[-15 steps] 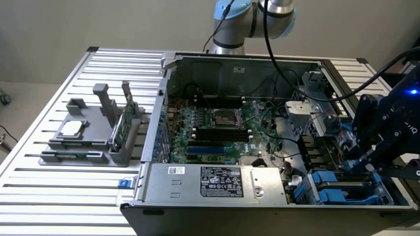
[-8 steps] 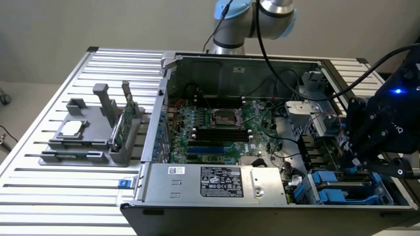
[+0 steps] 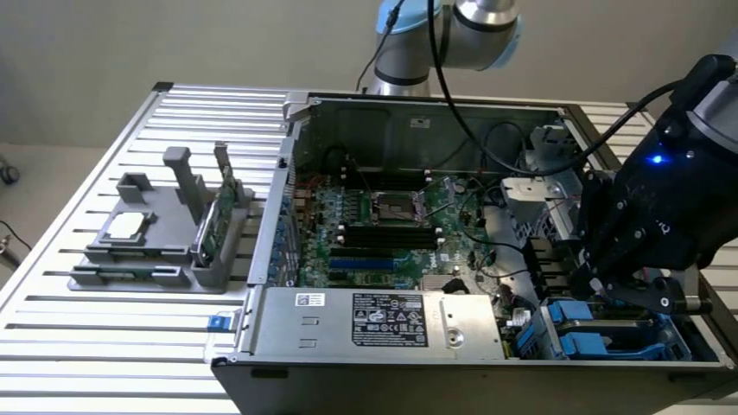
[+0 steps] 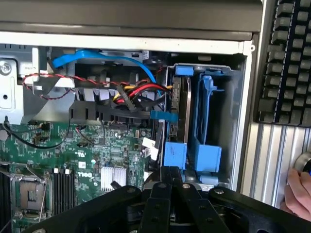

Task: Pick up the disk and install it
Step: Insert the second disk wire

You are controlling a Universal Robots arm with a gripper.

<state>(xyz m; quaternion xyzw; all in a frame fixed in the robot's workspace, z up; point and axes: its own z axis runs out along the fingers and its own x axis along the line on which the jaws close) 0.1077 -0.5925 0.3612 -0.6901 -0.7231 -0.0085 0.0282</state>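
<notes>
The disk [image 4: 181, 116] stands on edge in its blue carrier inside the drive bay [image 4: 228, 97] at the case [image 3: 381, 112] corner, long axis running into the bay. The tool [image 4: 170, 182], fingers closed together, sits at the carrier's near end.

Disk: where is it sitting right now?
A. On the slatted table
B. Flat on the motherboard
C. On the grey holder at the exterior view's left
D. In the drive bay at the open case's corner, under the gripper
D: the disk in its blue carrier stands on edge in the drive bay, just below the gripper.
</notes>
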